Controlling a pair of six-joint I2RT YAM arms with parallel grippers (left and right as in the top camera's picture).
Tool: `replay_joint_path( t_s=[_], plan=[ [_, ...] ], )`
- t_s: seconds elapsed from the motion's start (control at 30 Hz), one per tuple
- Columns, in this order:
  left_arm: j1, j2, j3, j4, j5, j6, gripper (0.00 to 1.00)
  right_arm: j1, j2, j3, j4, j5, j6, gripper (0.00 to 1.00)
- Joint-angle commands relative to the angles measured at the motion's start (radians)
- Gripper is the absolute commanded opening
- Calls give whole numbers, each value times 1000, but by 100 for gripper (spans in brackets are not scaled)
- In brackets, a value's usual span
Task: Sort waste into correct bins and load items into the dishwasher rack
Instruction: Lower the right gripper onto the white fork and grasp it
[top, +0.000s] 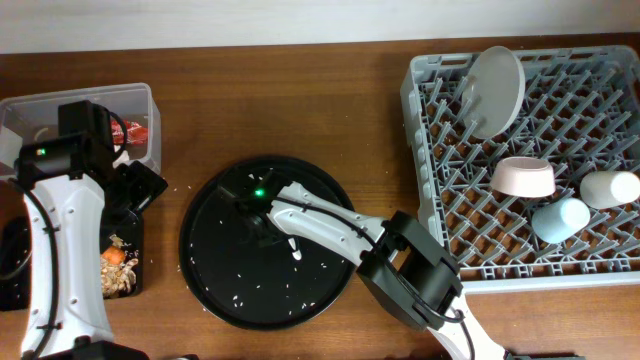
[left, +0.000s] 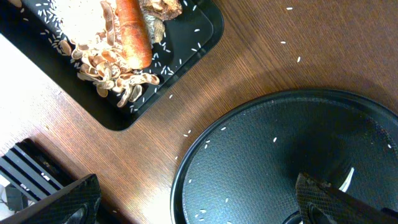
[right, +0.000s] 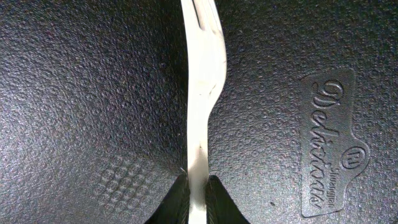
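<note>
Overhead: the dishwasher rack (top: 415, 95) lies at 3 o'clock and the round black tray (top: 215, 275) at centre.

Left wrist: the left gripper (left: 199, 208) gapes wide, holding nothing. The carrot (left: 132, 34) lies in the flat black tray (left: 196, 34) at 11 o'clock.

Right wrist: the right gripper (right: 198, 194) pinches the handle of the white plastic fork (right: 202, 81) at 6 o'clock.

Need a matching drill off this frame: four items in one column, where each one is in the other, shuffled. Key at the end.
Items
1. white plate
2. carrot
3. fork
4. snack wrapper

Places
A. in the clear tub
B. pinched by the right gripper over the round black tray
C. standing on edge in the grey rack
D. in the flat black tray

Pairs: 1-C, 2-D, 3-B, 4-A
</note>
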Motion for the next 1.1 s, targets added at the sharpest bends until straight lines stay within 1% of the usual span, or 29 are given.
replay_joint_path(
  t_s=[0.0,0.13,0.33,0.5,0.67,0.8,0.83,0.9,0.93,1.07],
  plan=[
    [5,4,-1,-1,-14,-10,99,2,14,-11,5,1,10,10],
    [5,4,-1,-1,-14,-10,99,-3,14,-11,2,1,10,4],
    [5,4,-1,-1,-14,-10,99,-18,13,-8,-4,-18,10,4],
    [5,4,-1,-1,-14,-10,99,-18,13,80,-73,-17,9,4],
    [5,4,-1,-1,-14,-10,99,-26,13,186,-190,9,10,4],
    [5,4,-1,-1,-14,-10,99,-49,13,225,-221,-9,9,4],
    [5,4,-1,-1,-14,-10,99,-50,13,223,-220,-31,5,5],
    [5,4,-1,-1,-14,-10,99,-38,14,206,-194,-67,5,31],
    [5,4,-1,-1,-14,-10,99,-29,14,194,-180,-64,5,38],
    [5,4,-1,-1,-14,-10,99,-2,14,93,-78,-63,6,43]
  ],
)
